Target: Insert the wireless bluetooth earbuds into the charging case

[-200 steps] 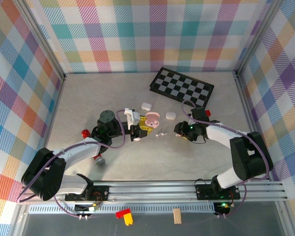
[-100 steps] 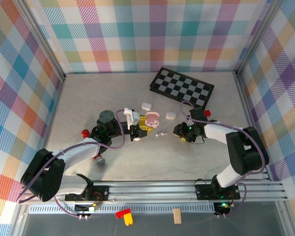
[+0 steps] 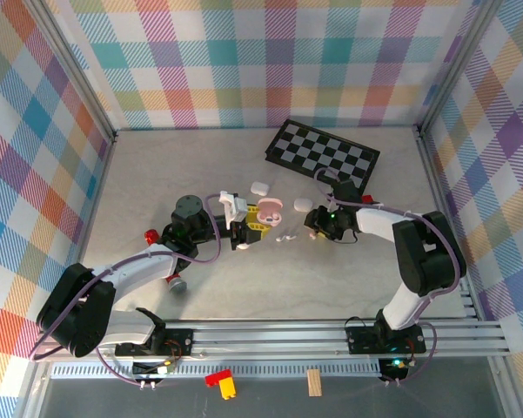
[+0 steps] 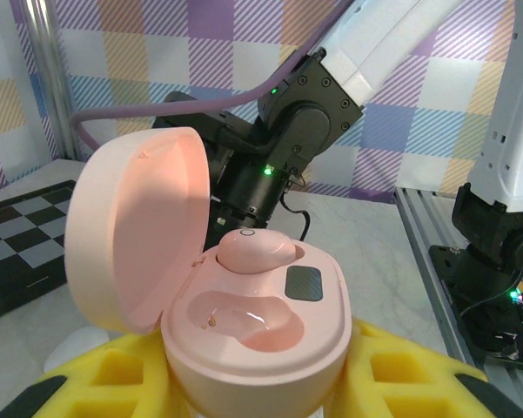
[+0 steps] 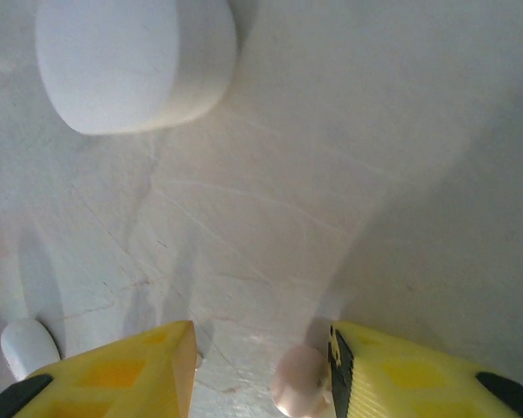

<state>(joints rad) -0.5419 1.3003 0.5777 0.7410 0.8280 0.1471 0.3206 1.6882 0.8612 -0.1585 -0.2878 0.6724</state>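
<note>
An open pink charging case [image 4: 270, 348] sits between the yellow fingers [image 4: 104, 374] of my left gripper [image 4: 252, 387], which is shut on it. Its lid [image 4: 130, 226] leans left. One pink earbud [image 4: 254, 248] is seated at the back, and the front socket [image 4: 244, 318] is bare. From above, the same case [image 3: 271, 209] and left gripper [image 3: 246, 228] are at the table's middle. My right gripper [image 5: 261, 366] is low over the table and open. A pale pink earbud [image 5: 298, 385] lies between its fingers, against the right finger [image 5: 418, 374]. Seen from above, the right gripper [image 3: 317, 223] is right of the case.
A white closed case [image 5: 135, 57] lies ahead of the right gripper, and another white case [image 5: 24, 347] is farther off at its left. Overhead I see two white cases [image 3: 260, 187] [image 3: 303, 205], loose white earbuds [image 3: 285, 237], a chessboard [image 3: 324, 157] at the back and a red block [image 3: 151, 235].
My right gripper has shifted a little toward the back and left, nearer the white case, and its jaws have narrowed. The left gripper and the pink case have not moved.
</note>
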